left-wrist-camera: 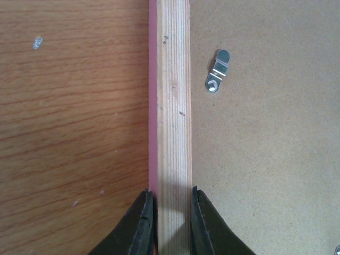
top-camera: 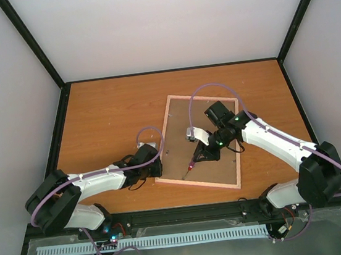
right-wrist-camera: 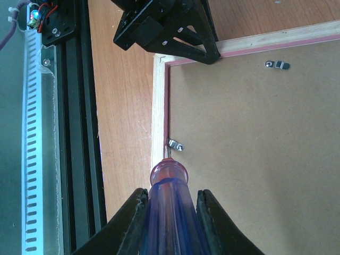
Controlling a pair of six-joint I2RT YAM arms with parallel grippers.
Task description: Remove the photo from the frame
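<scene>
**Operator:** Report the state of both pincers.

**Unit:** My left pincer [left-wrist-camera: 171, 201] is clamped across the pale wood rail of the frame [left-wrist-camera: 173, 106], one finger on each side of it. My right pincer [right-wrist-camera: 172, 194] is closed on the handle of the screwdriver [right-wrist-camera: 170, 218]. The tool points forward from the fingertips toward a retaining tab [right-wrist-camera: 175, 144] at the rail's inner edge.

**Operator:** Where is the photo?

**Unit:** It is not visible. The frame lies face down on the worktop [top-camera: 106, 110], with its backing panel [right-wrist-camera: 255, 159] facing up ahead of both pincers. I judge that the photo is under that panel, not yet released.

**Operator:** List the failure modes.

**Unit:**
1. Blade slip. The handle hides the tip, so I cannot confirm that the blade is seated on the tab. If it skids off, it could gouge the panel.
2. Frame rotation. My left pincer holds only one rail. A sideways push from the tool could pivot the frame about that grip.
3. Incomplete release. A second tab [right-wrist-camera: 278, 65] sits farther ahead and to the right of my right fingertips. Any tab left engaged would trap the panel.
</scene>
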